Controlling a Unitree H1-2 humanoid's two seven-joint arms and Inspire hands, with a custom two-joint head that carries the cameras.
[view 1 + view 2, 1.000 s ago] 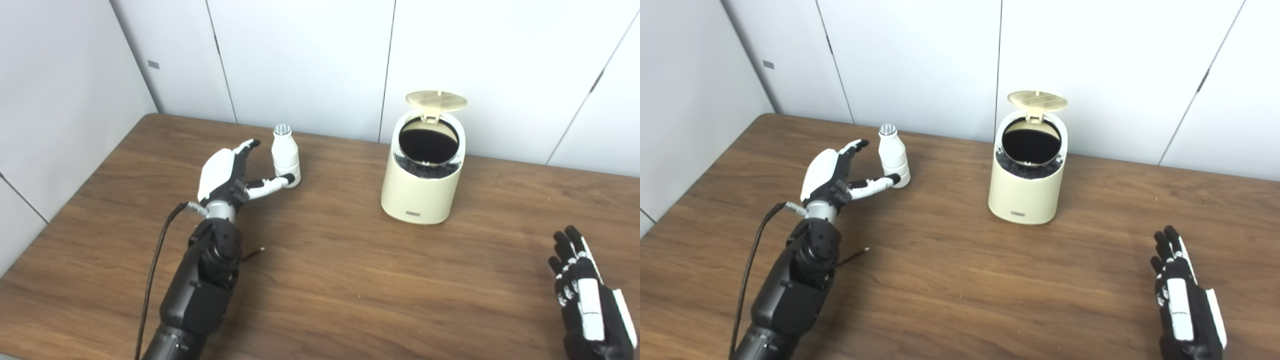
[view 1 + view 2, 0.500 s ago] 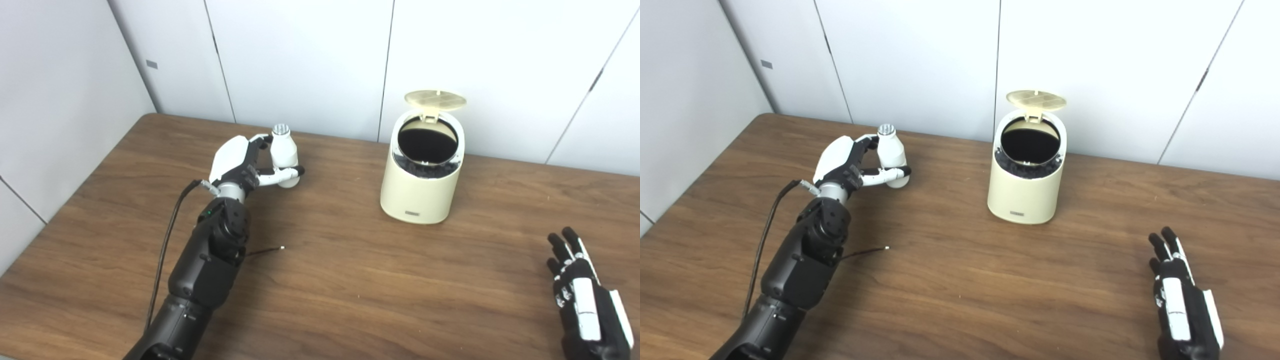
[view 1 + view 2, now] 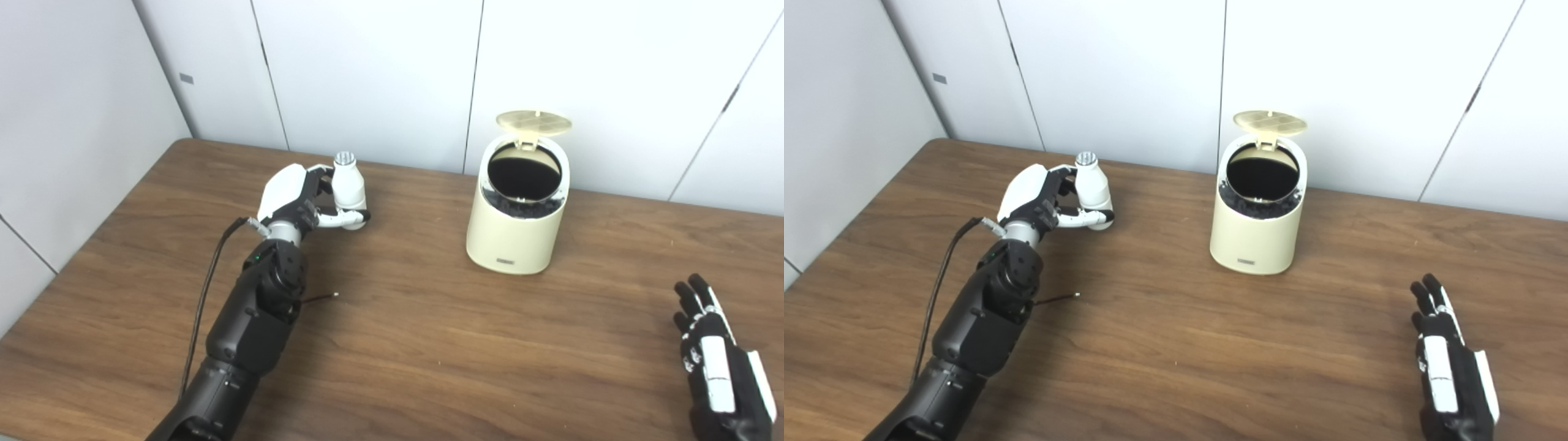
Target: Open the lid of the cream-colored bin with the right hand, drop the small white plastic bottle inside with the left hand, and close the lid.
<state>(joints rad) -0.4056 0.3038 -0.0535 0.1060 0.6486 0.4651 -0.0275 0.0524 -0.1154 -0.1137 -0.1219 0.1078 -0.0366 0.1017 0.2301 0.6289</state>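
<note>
The small white plastic bottle (image 3: 350, 188) with a silver cap stands upright on the table at the back left. My left hand (image 3: 293, 199) is wrapped around it: the thumb crosses its lower front and the fingers sit behind it. The cream-colored bin (image 3: 516, 229) stands at the back middle with its round lid (image 3: 534, 122) flipped up, showing the dark inside. My right hand (image 3: 716, 367) is open and empty, low at the front right, well away from the bin.
The brown wooden table (image 3: 429, 343) runs under everything. White wall panels stand close behind the bin and bottle. A black cable (image 3: 205, 306) hangs along my left forearm, and a thin wire end (image 3: 320, 299) sticks out by it.
My left hand has reached forward to the bottle and closed around it, thumb across the front. My right hand has barely shifted. The bin lid stays up.
</note>
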